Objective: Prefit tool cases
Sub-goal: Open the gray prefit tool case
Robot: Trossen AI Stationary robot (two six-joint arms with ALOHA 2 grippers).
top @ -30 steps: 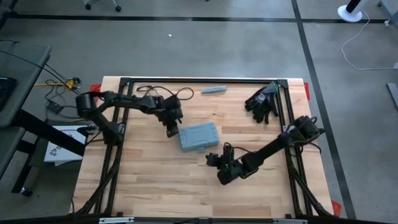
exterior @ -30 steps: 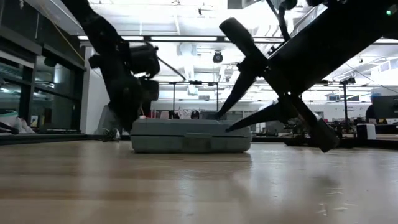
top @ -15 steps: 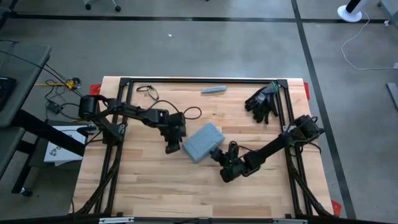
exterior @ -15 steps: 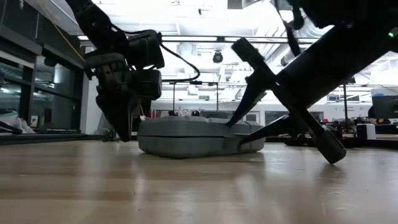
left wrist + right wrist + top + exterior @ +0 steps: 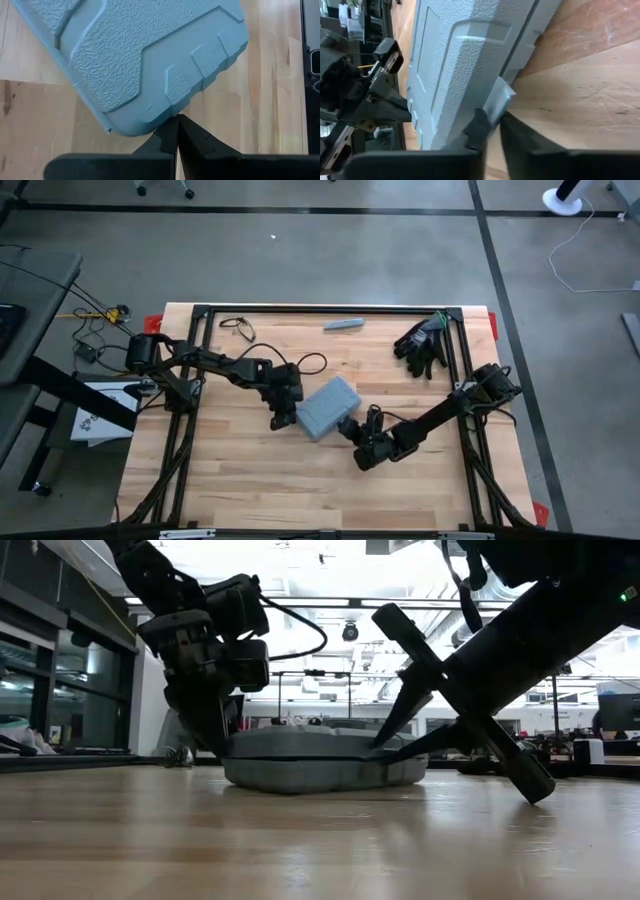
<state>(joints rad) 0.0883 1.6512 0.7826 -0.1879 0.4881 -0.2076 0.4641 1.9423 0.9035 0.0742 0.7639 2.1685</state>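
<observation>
Tool case (image 5: 327, 407) lies closed and flat near the middle of the wooden table (image 5: 240, 480), its long axis running diagonally from the front left to the back right. No lettering can be read on its textured lid. Left gripper (image 5: 279, 421), fingers pressed together and holding nothing, touches the case's left corner. Right gripper (image 5: 491, 125) pinches the small latch tab (image 5: 498, 101) at the case's right edge.

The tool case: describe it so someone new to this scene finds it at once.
On the wooden table, look mid-table, between the two dark arms. The tool case lies there closed and askew, a grey-blue textured plastic slab with rounded corners, far larger than the slim grey bar and black gloves at the far edge.
</observation>
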